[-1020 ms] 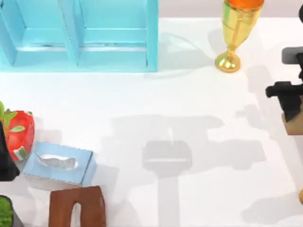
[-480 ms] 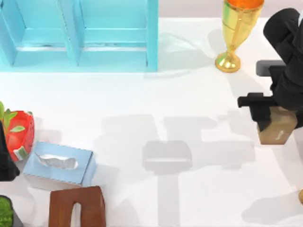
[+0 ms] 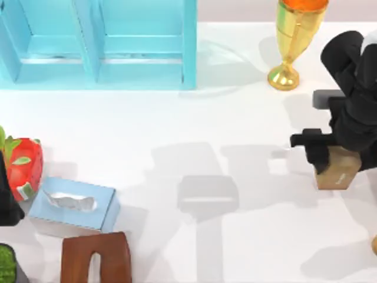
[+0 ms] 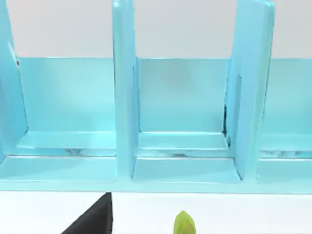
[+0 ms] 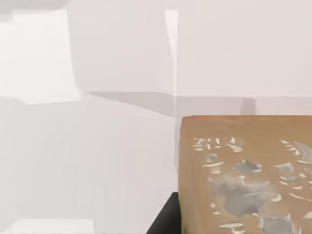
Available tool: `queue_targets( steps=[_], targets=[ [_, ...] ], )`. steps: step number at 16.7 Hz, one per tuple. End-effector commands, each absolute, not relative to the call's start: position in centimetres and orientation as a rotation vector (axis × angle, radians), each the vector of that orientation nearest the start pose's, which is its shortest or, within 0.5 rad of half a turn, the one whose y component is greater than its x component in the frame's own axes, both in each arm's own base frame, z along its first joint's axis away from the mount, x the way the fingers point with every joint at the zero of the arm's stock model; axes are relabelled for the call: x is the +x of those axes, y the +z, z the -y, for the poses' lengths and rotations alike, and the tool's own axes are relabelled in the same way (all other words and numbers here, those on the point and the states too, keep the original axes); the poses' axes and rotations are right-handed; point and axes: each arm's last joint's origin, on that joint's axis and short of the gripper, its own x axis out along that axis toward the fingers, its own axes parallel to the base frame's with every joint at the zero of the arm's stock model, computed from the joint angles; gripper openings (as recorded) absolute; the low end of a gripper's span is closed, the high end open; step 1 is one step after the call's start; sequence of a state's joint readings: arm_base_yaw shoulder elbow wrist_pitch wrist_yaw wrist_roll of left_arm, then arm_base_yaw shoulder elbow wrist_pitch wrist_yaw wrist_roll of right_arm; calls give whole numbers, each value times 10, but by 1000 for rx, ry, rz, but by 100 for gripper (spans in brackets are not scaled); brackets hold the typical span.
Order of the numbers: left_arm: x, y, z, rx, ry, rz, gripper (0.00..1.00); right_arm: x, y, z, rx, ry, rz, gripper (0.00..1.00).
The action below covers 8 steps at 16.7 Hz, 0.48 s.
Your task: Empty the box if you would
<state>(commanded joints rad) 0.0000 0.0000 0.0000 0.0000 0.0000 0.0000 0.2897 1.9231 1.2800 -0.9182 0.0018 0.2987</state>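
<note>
— What is seen to have changed from above?
— Since the earlier frames, the right gripper (image 3: pixel 330 154) has been carried in from the table's right edge toward the middle, and the tan box (image 3: pixel 337 168) has been brought along with it. The box is held clenched at the gripper, partly hidden beneath the black wrist. Behind the gripper, a gold goblet (image 3: pixel 293 41) is left standing; far off to its left, a blue shelf unit (image 3: pixel 100 44), a blue tissue box (image 3: pixel 73 202), a brown block (image 3: pixel 97 257) and a strawberry (image 3: pixel 22 167) are found. The left arm is parked at the left edge.
— And from the left wrist?
— The shelf's blue compartments (image 4: pixel 183 117) are faced squarely, and a dark tip (image 4: pixel 95 222) and a green leaf (image 4: pixel 184 224) are seen below. Whether the left gripper is released or clenched cannot be told.
— From the right wrist?
— The box's tan face with pale markings (image 5: pixel 246 175) is pressed close, with white table (image 5: pixel 87 146) beyond it.
</note>
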Motion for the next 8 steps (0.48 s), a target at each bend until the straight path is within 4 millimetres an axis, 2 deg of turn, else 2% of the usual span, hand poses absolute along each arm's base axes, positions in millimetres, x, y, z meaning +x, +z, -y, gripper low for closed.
queue_targets(
  steps=[2,6,8],
  targets=[
    [106,160,1,0,0,0,100,334,139,-102,3,-3,-1568,0],
    [106,160,1,0,0,0,100,334,138,-102,3,-3,-1569,0],
    [106,160,1,0,0,0,100,334,138,-102,3,-3,-1569,15]
  ],
)
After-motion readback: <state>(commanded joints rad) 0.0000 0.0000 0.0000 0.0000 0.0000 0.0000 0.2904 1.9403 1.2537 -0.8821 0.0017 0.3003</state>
